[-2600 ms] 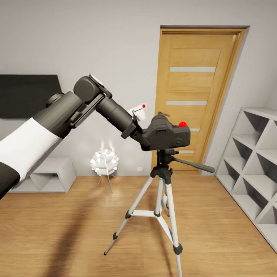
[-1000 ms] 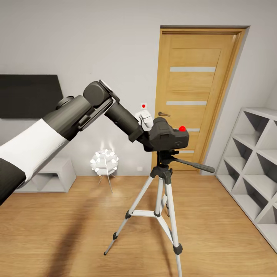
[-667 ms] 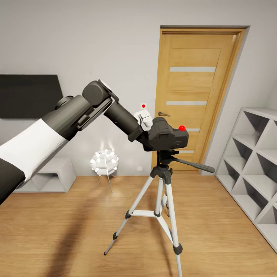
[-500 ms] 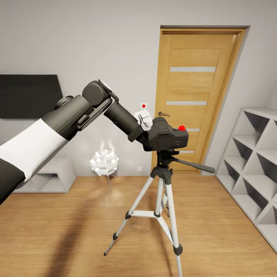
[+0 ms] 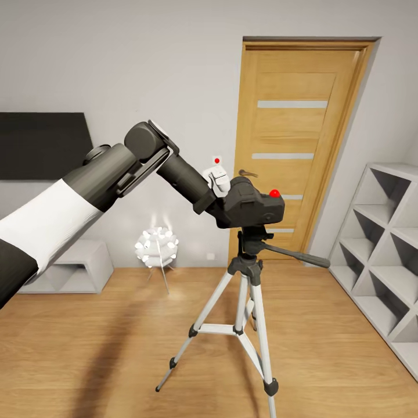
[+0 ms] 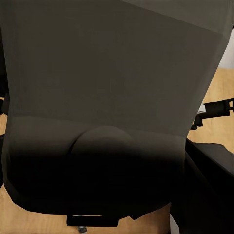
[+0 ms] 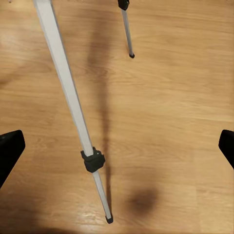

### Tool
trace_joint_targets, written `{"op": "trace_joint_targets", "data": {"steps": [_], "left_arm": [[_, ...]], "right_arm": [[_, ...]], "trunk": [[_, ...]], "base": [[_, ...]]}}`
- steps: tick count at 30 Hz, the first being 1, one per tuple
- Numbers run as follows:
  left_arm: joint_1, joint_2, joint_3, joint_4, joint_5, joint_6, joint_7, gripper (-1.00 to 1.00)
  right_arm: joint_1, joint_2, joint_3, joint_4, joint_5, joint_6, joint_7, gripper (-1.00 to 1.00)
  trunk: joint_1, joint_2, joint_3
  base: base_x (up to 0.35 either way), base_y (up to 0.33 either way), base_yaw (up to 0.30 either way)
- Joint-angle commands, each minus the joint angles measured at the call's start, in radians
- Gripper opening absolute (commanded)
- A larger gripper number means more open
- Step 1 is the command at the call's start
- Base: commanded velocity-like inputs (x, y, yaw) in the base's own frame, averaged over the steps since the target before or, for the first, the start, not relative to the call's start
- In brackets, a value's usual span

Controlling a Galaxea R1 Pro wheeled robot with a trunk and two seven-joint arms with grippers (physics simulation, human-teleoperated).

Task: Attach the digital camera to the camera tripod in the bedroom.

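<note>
I am standing in the bedroom, facing the white-grey wall with its wooden door (image 5: 296,145), grey cube shelving (image 5: 377,249) at the right and plank floor (image 5: 87,342) below. I am working the mounting step: my left arm is reaching from the left, and the left gripper (image 5: 223,210) is clamping the digital camera (image 5: 253,204) right over the head of the camera tripod (image 5: 247,290). I judge it nearly seated; next I am needing a small, level lowering before letting go. The right gripper (image 7: 117,146) is hanging wide apart over the floor beside 1 tripod leg.
</note>
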Motion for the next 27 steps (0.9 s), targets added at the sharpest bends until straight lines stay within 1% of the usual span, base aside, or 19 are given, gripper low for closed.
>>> {"op": "trace_joint_targets", "data": {"steps": [1, 9, 13, 18, 21, 23, 27], "left_arm": [[-0.002, 0.001, -0.002, 0.000, 0.003, 0.009, -0.002, -1.00], [-0.002, 0.001, -0.001, -0.001, 0.003, 0.009, -0.002, -1.00], [-0.002, 0.002, -0.001, -0.001, 0.003, 0.009, -0.002, -1.00], [-0.002, 0.005, 0.000, -0.001, 0.003, 0.009, -0.002, -1.00], [-0.002, 0.013, 0.001, -0.001, 0.003, 0.009, -0.003, -1.00], [-0.002, 0.020, 0.002, -0.001, 0.003, 0.009, -0.004, -1.00], [-0.002, 0.022, 0.002, -0.001, 0.003, 0.009, -0.004, -1.00]], "right_arm": [[-0.002, 0.000, 0.004, 0.004, -0.011, -0.005, 0.009, 1.00], [-0.002, 0.000, 0.003, 0.004, -0.012, -0.005, 0.010, 1.00], [-0.002, 0.000, 0.003, 0.004, -0.012, -0.005, 0.010, 1.00], [-0.002, 0.000, 0.002, 0.004, -0.012, -0.005, 0.009, 1.00], [-0.002, 0.000, 0.002, 0.004, -0.012, -0.005, 0.009, 1.00], [-0.002, 0.000, 0.002, 0.004, -0.012, -0.005, 0.009, 1.00], [-0.002, 0.000, 0.002, 0.004, -0.012, -0.006, 0.009, 1.00]], "trunk": [[0.001, -0.002, -0.002], [0.001, -0.002, -0.002], [0.001, -0.002, -0.002], [0.001, -0.002, -0.002], [0.001, -0.002, -0.002], [0.001, -0.002, -0.002], [0.001, -0.002, -0.002]], "base": [[0.006, 0.000, 0.000], [0.002, 0.000, -0.016], [0.000, 0.000, -0.163], [0.000, 0.000, -0.241], [0.000, 0.019, -0.108], [0.000, 0.155, -0.025], [0.000, 0.246, -0.007]]}}
